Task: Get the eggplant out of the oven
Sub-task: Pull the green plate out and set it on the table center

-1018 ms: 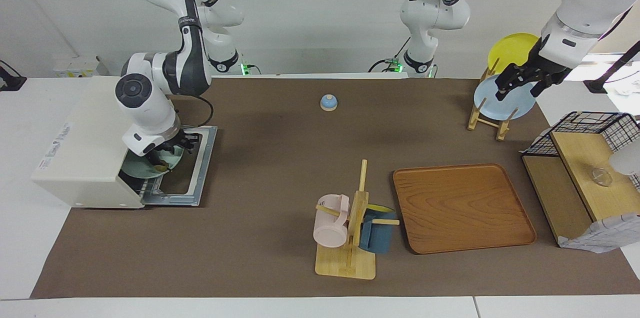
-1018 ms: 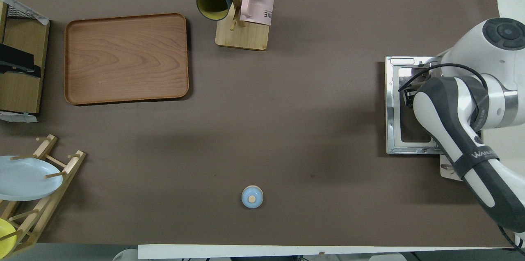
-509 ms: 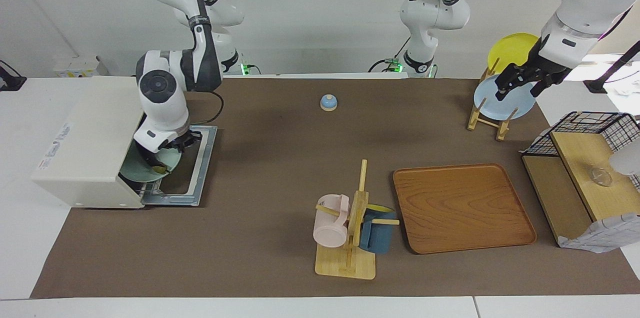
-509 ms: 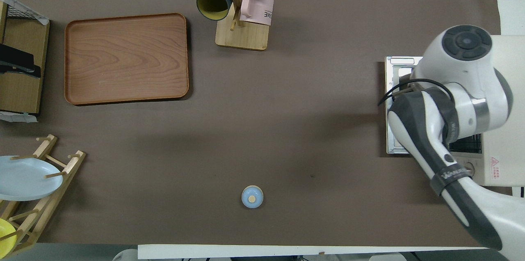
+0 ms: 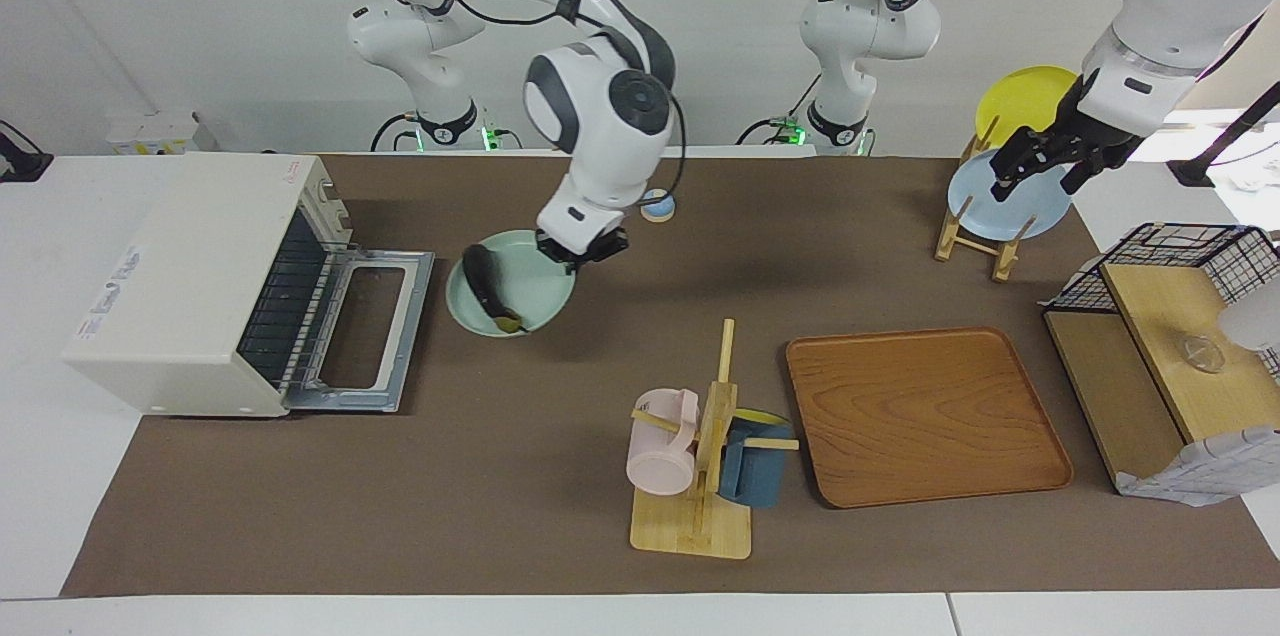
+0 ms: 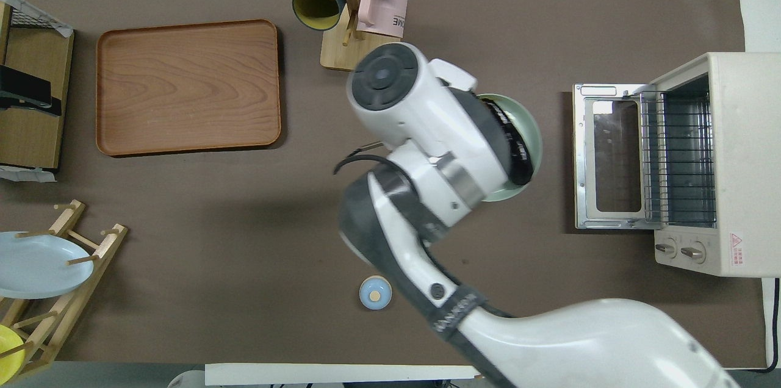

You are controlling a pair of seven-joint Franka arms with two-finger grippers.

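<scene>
the right gripper (image 5: 581, 251) is clamped on the rim of a pale green plate (image 5: 530, 291), at the edge of the plate that lies toward the left arm's end of the table. the eggplant (image 5: 488, 286) lies on that plate, a long dark shape across the side nearest the oven (image 5: 190, 281), its small stem tip pointing away from the robots. the plate hangs above the brown mat (image 5: 500, 476). in the overhead view the right arm covers most of the plate (image 6: 525, 125), and only part of the eggplant (image 6: 518, 153) shows along the rim.

the oven stands at the right arm's end of the table with its door (image 5: 370, 331) dropped flat on the mat and its wire rack (image 6: 680, 156) bare. the plate is just in front of the open door, apart from it.

the left gripper (image 5: 1035, 171) hangs over the wooden plate rack (image 5: 975, 236) at the left arm's end, by a light blue plate (image 5: 1010, 206); its fingers are open. a yellow plate (image 5: 1020, 96) stands in the same rack. a wooden tray (image 5: 925, 416), a mug stand (image 5: 700, 476) with a pink mug (image 5: 660, 446) and a blue mug (image 5: 750, 471), and a small blue bell (image 5: 657, 205) also sit on the mat
</scene>
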